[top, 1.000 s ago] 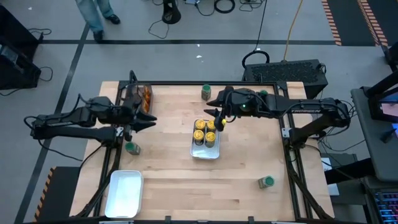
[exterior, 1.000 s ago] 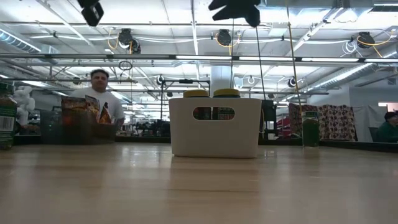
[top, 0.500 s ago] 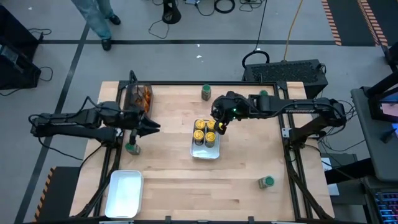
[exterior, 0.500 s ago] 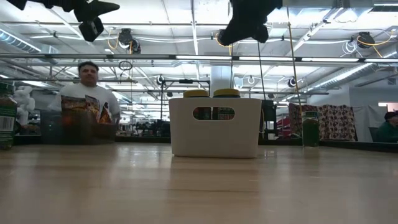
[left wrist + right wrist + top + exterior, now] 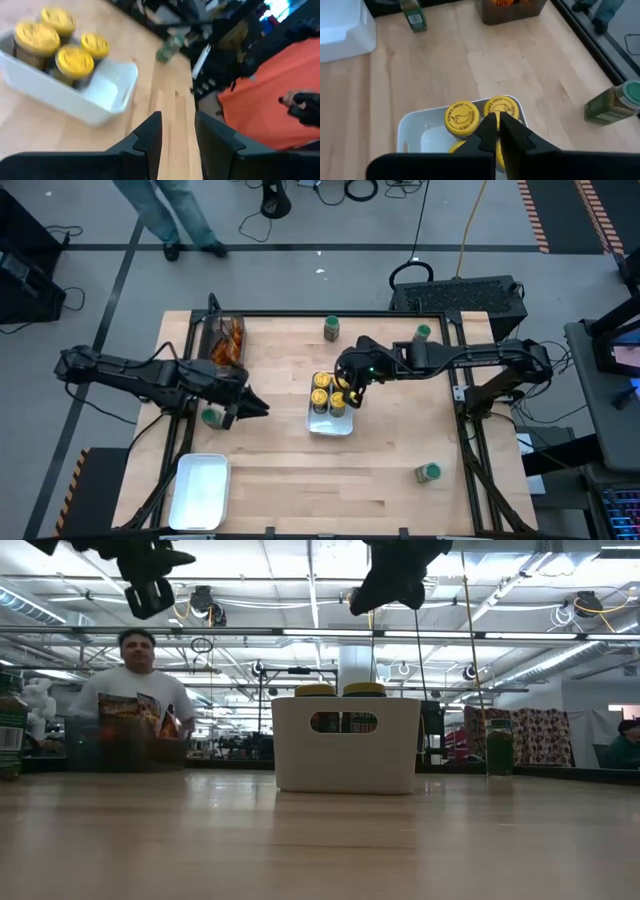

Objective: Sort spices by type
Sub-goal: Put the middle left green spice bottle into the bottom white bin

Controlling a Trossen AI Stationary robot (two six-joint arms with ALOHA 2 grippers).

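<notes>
High view: at frame centre the right gripper (image 5: 349,399), fingers closed and empty, hovers over a white tray (image 5: 329,423) holding four yellow-lidded jars (image 5: 321,381). Left of centre, the left gripper (image 5: 262,410), fingers narrowly parted and empty, sits beside a green-lidded jar (image 5: 210,417). Other green-lidded jars stand at top centre (image 5: 331,328), right of it (image 5: 422,333) and lower right (image 5: 428,472); orange packets (image 5: 229,338) fill the dark bin (image 5: 212,332) at upper left.

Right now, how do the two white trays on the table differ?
The white rectangular tray in the middle of the table holds four yellow-lidded jars; the white rectangular tray at the near left corner holds nothing. The right gripper hovers, shut, over the middle tray; no gripper is over the corner tray. Both are white plastic with rounded corners.
</notes>
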